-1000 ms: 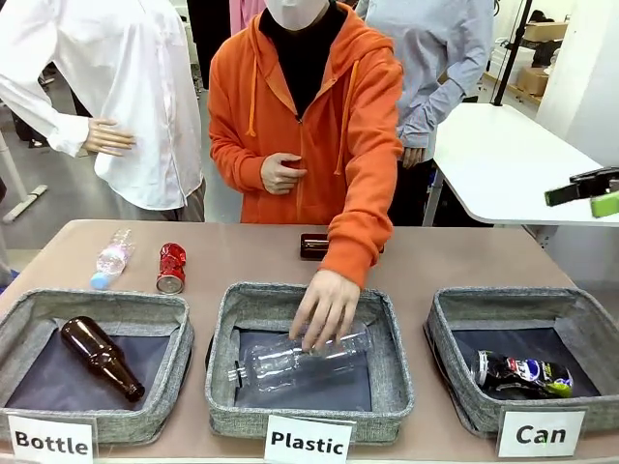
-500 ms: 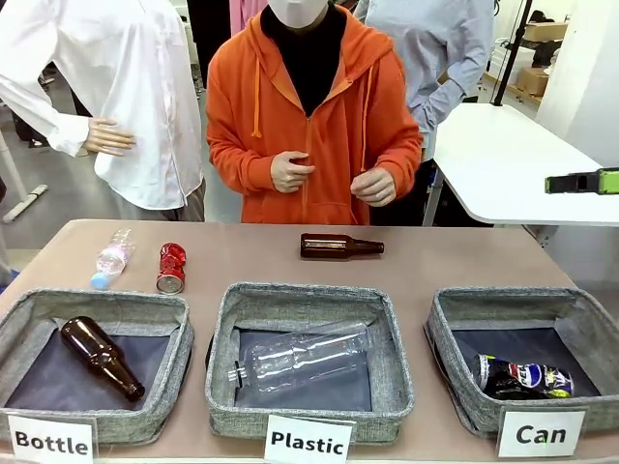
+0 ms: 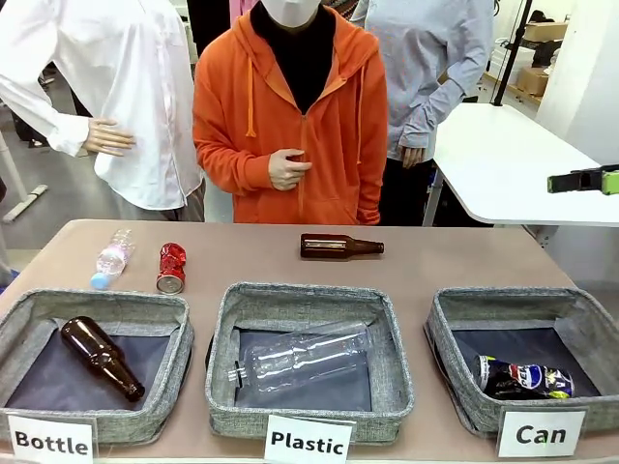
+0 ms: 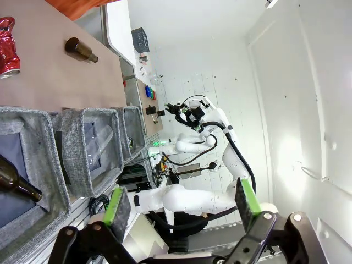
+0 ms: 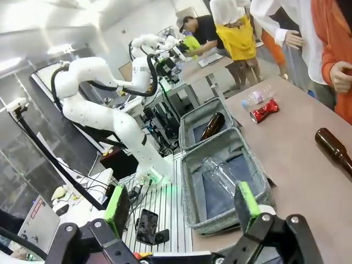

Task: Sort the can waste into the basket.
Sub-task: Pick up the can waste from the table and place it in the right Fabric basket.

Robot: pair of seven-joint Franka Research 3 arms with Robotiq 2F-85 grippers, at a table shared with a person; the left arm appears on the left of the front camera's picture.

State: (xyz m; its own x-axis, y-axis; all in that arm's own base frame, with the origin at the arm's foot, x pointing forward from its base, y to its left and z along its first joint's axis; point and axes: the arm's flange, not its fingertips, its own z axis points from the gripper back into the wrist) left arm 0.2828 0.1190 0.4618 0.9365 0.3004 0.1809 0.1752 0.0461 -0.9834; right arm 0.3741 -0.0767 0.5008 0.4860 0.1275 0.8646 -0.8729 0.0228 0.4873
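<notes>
The crushed red can [image 3: 171,268] lies on the table at the far left, beside a clear plastic bottle [image 3: 111,259]; the wrist views also catch the red can [image 4: 6,47] [image 5: 264,110]. The black Pepsi can [image 3: 522,377] lies on its side in the grey basket [image 3: 503,302] labelled "Can" at the front right. My right gripper [image 3: 583,181] hovers high at the right edge, well off the table. Its wrist view shows my right gripper [image 5: 182,206] open and empty. My left gripper [image 4: 181,202] is open too, held off to the side of the baskets.
A brown bottle [image 3: 338,246] lies on the table at the far middle. The "Plastic" basket [image 3: 309,295] holds a clear bottle and the "Bottle" basket [image 3: 92,302] a brown one. A person in an orange hoodie [image 3: 290,126] stands behind the table, one hand at the chest.
The person's hand has let go of the clear bottle in the "Plastic" basket and drawn back to the body. My right gripper has shifted slightly at the right edge.
</notes>
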